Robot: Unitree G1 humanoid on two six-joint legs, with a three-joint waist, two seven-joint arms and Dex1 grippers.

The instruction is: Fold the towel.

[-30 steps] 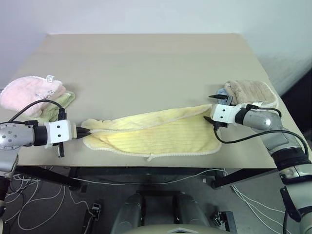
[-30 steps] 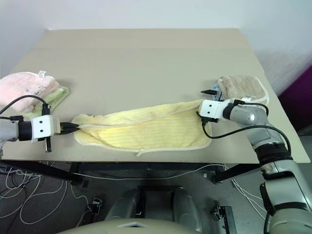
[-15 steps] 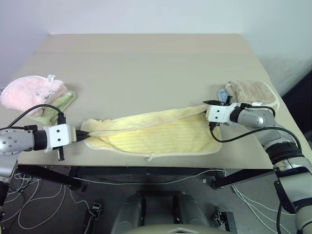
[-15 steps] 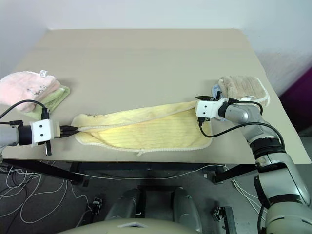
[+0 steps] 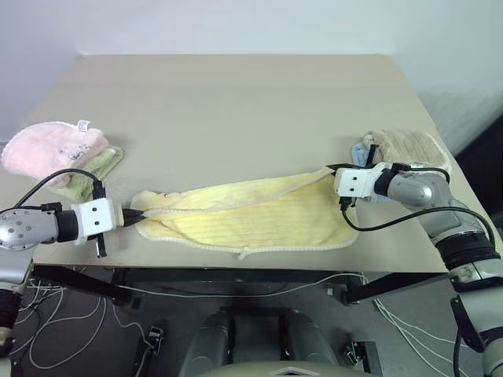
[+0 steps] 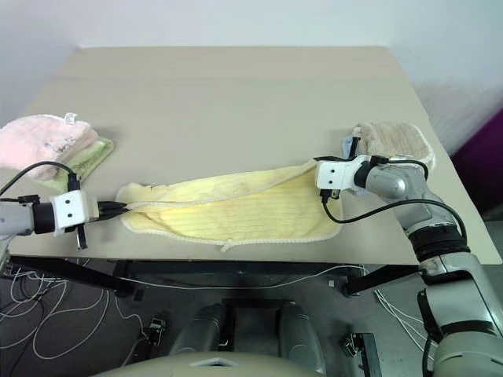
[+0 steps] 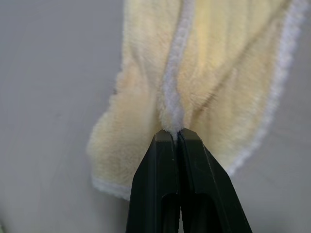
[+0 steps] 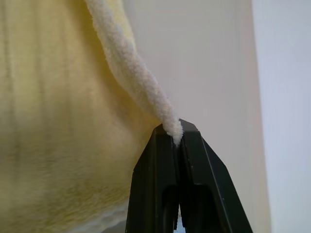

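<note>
Both jaws pinch towel edging, left gripper and right gripper; lift evenly, keep hem taut, carry across table.

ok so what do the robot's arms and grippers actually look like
Both arms are built of silver-grey metallic segments with darker joint bands. Each ends in a white boxy wrist block, and a loose black cable loops along each forearm. The left gripper and the right gripper each have two slim, matte black fingers tapering to narrow tips. No markings are legible.
</note>
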